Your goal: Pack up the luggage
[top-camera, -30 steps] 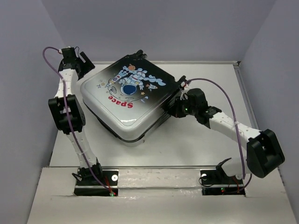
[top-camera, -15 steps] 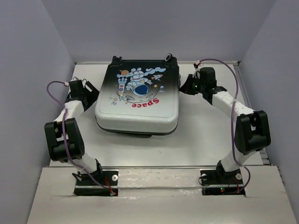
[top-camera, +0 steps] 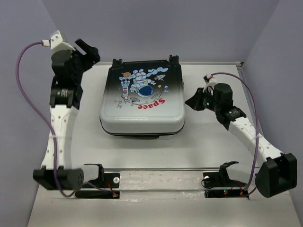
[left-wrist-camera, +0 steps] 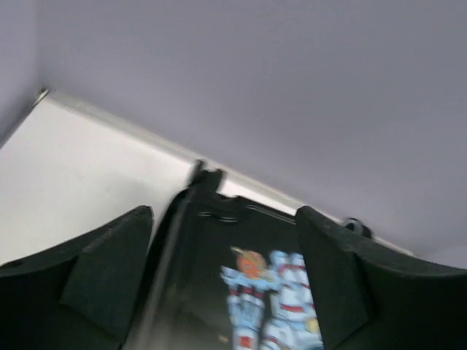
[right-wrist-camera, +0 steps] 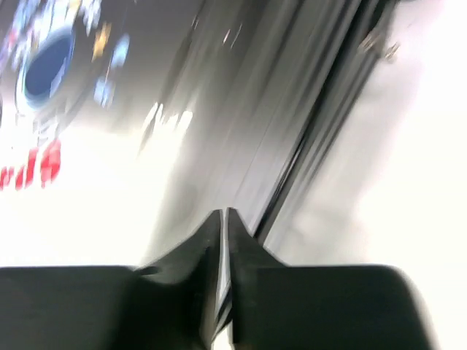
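Note:
The luggage (top-camera: 142, 101) lies flat and closed at the middle back of the table, astronaut picture and red "Space" facing up, black wheels toward the rear wall. My left gripper (top-camera: 90, 53) hangs high over the far left corner, open and empty; in the left wrist view the luggage's black end (left-wrist-camera: 204, 248) shows between the spread fingers of that gripper (left-wrist-camera: 224, 219). My right gripper (top-camera: 191, 101) sits just off the luggage's right side, jaws almost touching with nothing between them. The right wrist view has that gripper (right-wrist-camera: 223, 213) pointing at the white shell (right-wrist-camera: 109, 160) and its dark seam.
White table (top-camera: 213, 142) with a raised rim (top-camera: 241, 66) along the back and right. Purple-grey walls enclose the left, rear and right. A purple cable (top-camera: 28, 85) loops out from the left arm.
The luggage has turned square to the table and settled flat. My left arm rose high at the far left. My right gripper drew back from the rear corner to the right side, jaws staying closed.

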You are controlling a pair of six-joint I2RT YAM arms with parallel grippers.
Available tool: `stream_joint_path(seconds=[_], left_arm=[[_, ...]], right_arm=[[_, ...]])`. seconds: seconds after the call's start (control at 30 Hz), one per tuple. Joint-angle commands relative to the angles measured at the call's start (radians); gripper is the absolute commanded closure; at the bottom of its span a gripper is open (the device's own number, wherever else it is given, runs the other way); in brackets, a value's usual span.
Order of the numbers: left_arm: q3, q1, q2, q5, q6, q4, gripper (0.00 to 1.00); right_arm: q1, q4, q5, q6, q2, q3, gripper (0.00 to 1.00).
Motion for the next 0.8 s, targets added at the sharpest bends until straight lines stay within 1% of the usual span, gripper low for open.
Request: stream_joint_path(seconds=[0.0, 0.03, 0.07, 0.1, 0.13, 0.17, 0.2, 0.23, 0.27, 0.33, 0.37, 0.4, 0.43, 0.5, 0.57, 0.6, 0.63, 0.67, 0.7, 0.73, 0.77], left_arm=[[-0.079, -0.330, -0.231, -0.140, 0.116, -0.054, 0.22], [-0.125, -0.401, -0.295, -0.131, 0.112, -0.063, 0.41], [-0.236, -0.552, -0.331, -0.135, 0.075, -0.068, 0.51], [-0.289, -0.633, -0.400, -0.143, 0.055, -0.066, 0.64], [-0.343, -0.790, -0.435, -0.159, 0.011, -0.055, 0.68], [-0.434, -0.867, -0.471, -0.219, -0.022, -0.052, 0.72], [-0.473, -0.935, -0.532, -0.238, -0.051, -0.048, 0.79], [-0.513, -0.998, -0.555, -0.241, -0.075, -0.017, 0.82], [-0.585, -1.102, -0.577, -0.211, -0.117, 0.003, 0.83], [-0.637, -1.197, -0.581, -0.158, -0.137, 0.037, 0.86], [-0.673, -1.301, -0.571, -0.144, -0.158, 0.040, 0.86], [-0.690, -1.358, -0.559, -0.161, -0.171, 0.043, 0.86], [-0.720, -1.409, -0.528, -0.226, -0.180, 0.037, 0.86], [-0.753, -1.465, -0.497, -0.258, -0.224, 0.025, 0.86], [-0.782, -1.465, -0.468, -0.299, -0.261, 0.003, 0.86], [-0.817, -1.456, -0.469, -0.342, -0.290, 0.006, 0.86], [-0.832, -1.443, -0.472, -0.357, -0.301, 0.009, 0.85], [-0.863, -1.425, -0.477, -0.371, -0.310, 0.015, 0.83], [-0.881, -1.402, -0.483, -0.368, -0.315, 0.027, 0.80], [-0.898, -1.349, -0.492, -0.364, -0.316, 0.058, 0.76], [-0.924, -1.321, -0.494, -0.339, -0.307, 0.073, 0.75]], right_arm=[[0.089, -0.032, -0.015, 0.019, -0.105, -0.143, 0.93], [0.113, -0.048, -0.012, 0.013, -0.138, -0.157, 0.93], [0.168, -0.074, 0.005, 0.014, -0.151, -0.169, 0.93], [0.195, -0.080, 0.013, 0.017, -0.169, -0.187, 0.93], [0.239, -0.082, 0.024, 0.027, -0.177, -0.195, 0.93], [0.255, -0.071, 0.027, 0.033, -0.185, -0.200, 0.93], [0.264, -0.057, 0.024, 0.045, -0.188, -0.203, 0.93], [0.264, -0.039, 0.016, 0.059, -0.191, -0.201, 0.93], [0.264, -0.004, -0.023, 0.063, -0.191, -0.197, 0.93], [0.264, 0.024, -0.034, 0.068, -0.180, -0.164, 0.93], [0.264, 0.056, -0.016, 0.068, -0.166, -0.154, 0.93], [0.264, 0.065, 0.001, 0.070, -0.156, -0.138, 0.93], [0.264, 0.064, 0.016, 0.067, -0.125, -0.102, 0.93], [0.264, 0.067, 0.025, 0.057, -0.117, -0.089, 0.93], [0.264, 0.078, 0.056, 0.038, -0.139, -0.120, 0.92], [0.264, 0.085, 0.065, 0.019, -0.180, -0.181, 0.86], [0.264, 0.096, 0.064, -0.016, -0.206, -0.222, 0.82], [0.264, 0.131, 0.088, -0.022, -0.230, -0.270, 0.76], [0.264, 0.153, 0.109, -0.024, -0.278, -0.361, 0.64], [0.264, 0.176, 0.113, -0.029, -0.293, -0.405, 0.61], [0.264, 0.241, 0.116, -0.029, -0.306, -0.472, 0.60]])
